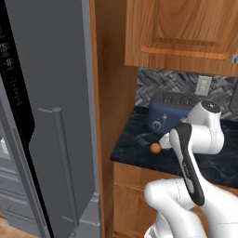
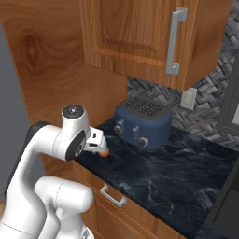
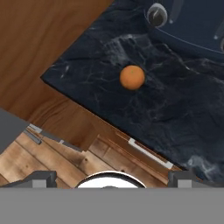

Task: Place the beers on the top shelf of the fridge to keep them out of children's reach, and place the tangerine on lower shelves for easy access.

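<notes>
The tangerine [image 3: 132, 77], a small orange ball, lies on the dark marble counter [image 3: 175, 113] near its front left corner, in front of the blue toaster; it also shows as an orange ball [image 1: 155, 148] and, half behind the hand, [image 2: 105, 152]. My gripper [image 3: 113, 179] hovers above and just short of it over the counter's front edge, open, its fingertips [image 3: 41, 178] wide apart with nothing between them. The hand [image 2: 95, 141] sits close beside the fruit. The fridge [image 1: 60, 116] stands at left with its grey door swung open. The beers, the top shelf and the lower shelves are out of view.
A blue toaster [image 2: 142, 122] stands behind the tangerine. Wooden wall cabinets [image 2: 140, 32] hang overhead. A tall wooden panel [image 1: 109, 93] separates fridge and counter. A drawer with a metal handle [image 2: 112, 196] sits below the counter. A dark appliance [image 2: 228, 140] borders the right.
</notes>
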